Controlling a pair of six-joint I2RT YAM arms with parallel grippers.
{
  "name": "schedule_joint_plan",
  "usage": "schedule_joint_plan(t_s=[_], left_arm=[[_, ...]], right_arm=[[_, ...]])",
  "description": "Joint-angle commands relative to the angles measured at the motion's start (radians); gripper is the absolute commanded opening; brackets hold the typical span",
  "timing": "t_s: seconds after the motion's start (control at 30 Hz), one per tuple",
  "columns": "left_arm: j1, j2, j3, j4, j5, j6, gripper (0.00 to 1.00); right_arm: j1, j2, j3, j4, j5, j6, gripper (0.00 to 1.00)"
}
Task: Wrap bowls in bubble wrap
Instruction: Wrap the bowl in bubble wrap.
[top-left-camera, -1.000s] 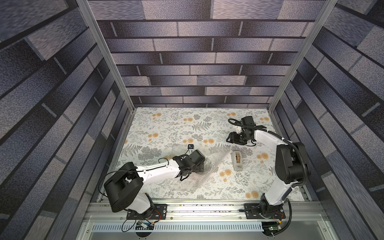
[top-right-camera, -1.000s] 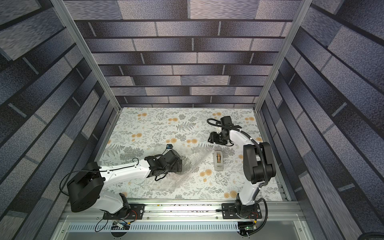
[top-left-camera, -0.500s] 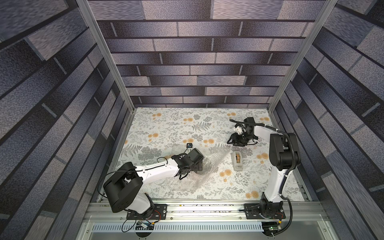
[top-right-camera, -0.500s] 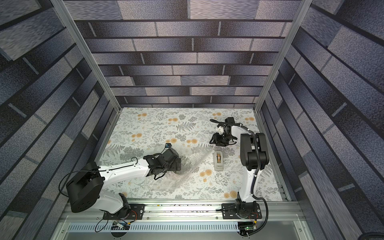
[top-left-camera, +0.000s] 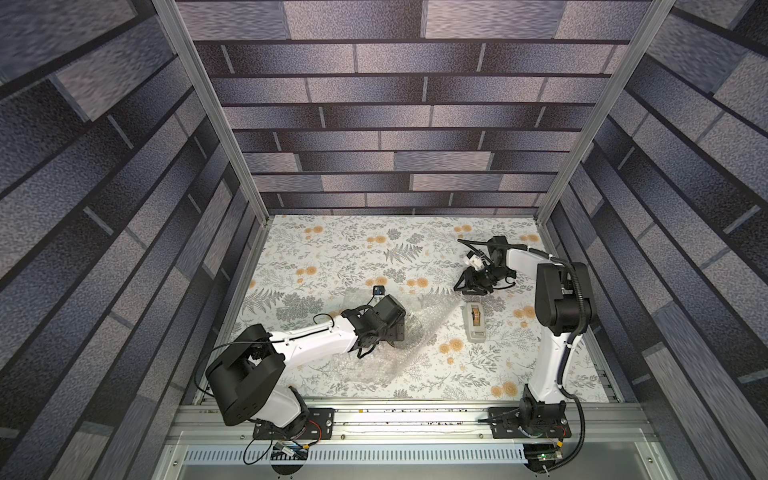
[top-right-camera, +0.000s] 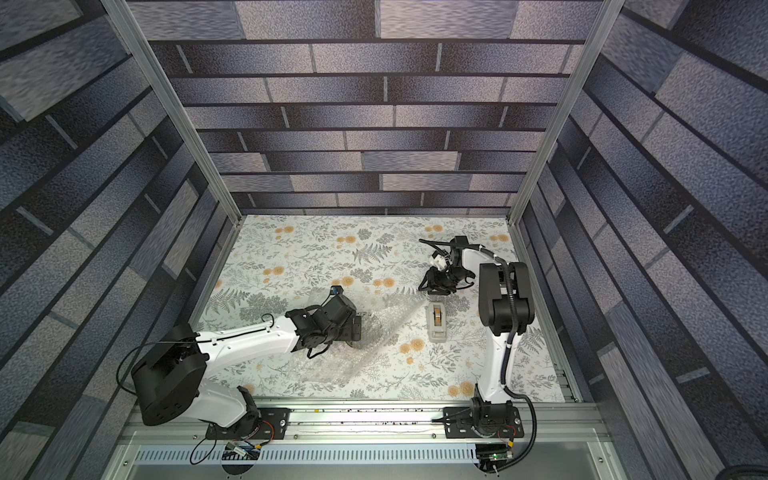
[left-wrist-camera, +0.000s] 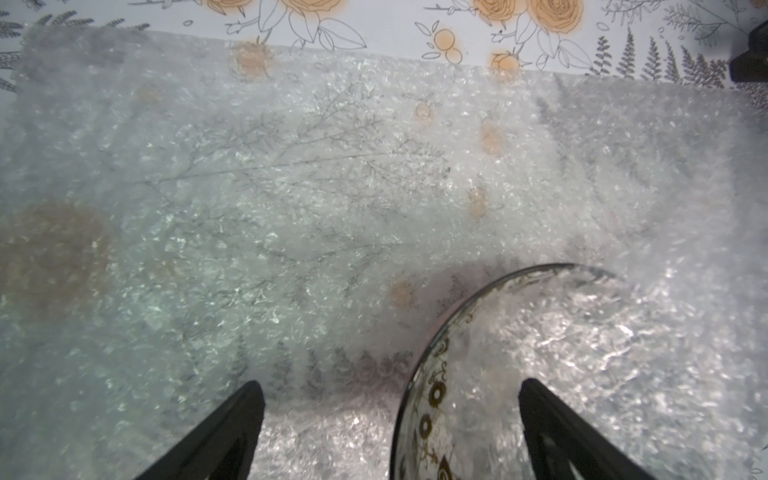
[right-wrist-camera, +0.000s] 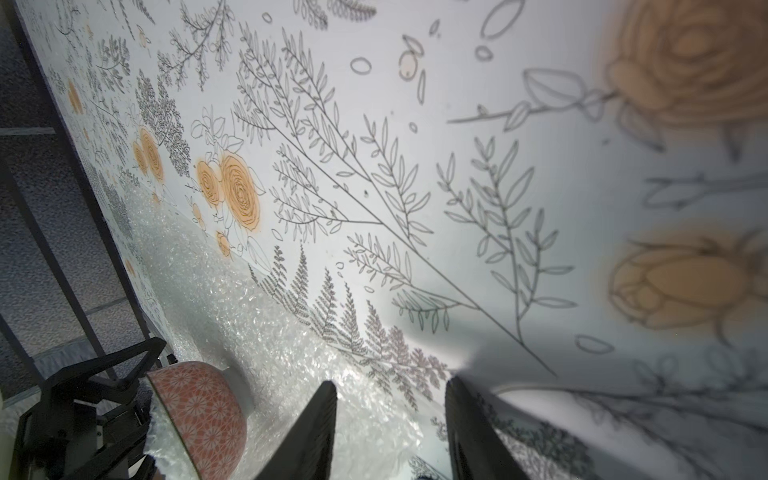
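1. Bowl (right-wrist-camera: 199, 411) sits upright on the bubble wrap (left-wrist-camera: 291, 187), with wrap over its mouth, probably mid-fold.
2. Left gripper (left-wrist-camera: 386, 390) straddles its rim, wide open, gripping nothing.
3. Right gripper (right-wrist-camera: 390, 382), part-open and empty, hovers well apart.

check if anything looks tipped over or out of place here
The bowl looks upright on the bubble wrap, its mouth facing the open left hand, which straddles the rim, with wrap bunched inside. Nothing looks spilled or broken.
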Motion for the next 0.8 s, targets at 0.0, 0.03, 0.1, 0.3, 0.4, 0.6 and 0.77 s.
schedule_joint_plan(t_s=[0.0, 0.03, 0.1, 0.3, 0.4, 0.6, 0.77], left_arm=[[0.01, -0.029, -0.002, -0.007, 0.004, 0.029, 0.98], [0.009, -0.03, -0.001, -0.008, 0.004, 0.029, 0.98], [0.011, -0.03, 0.001, -0.01, 0.004, 0.031, 0.98], [0.012, -0.027, 0.007, -0.011, 0.004, 0.032, 0.98], [0.011, -0.027, 0.008, -0.014, 0.002, 0.033, 0.98], [0.011, -0.025, 0.01, -0.015, 0.0, 0.032, 0.98], [0.009, -0.019, 0.016, -0.014, -0.002, 0.031, 0.98]], right_arm=[[0.0, 0.039, 0.006, -0.082, 0.011, -0.024, 0.45], [0.001, 0.039, 0.005, -0.088, 0.012, -0.024, 0.44], [0.002, 0.034, -0.002, -0.089, 0.014, -0.022, 0.44], [0.011, 0.023, -0.012, -0.09, -0.004, -0.019, 0.43], [0.024, 0.03, -0.007, -0.099, -0.016, -0.025, 0.41], [0.043, 0.041, -0.016, -0.09, -0.035, -0.016, 0.29], [0.05, 0.034, -0.019, -0.08, -0.016, -0.011, 0.16]])
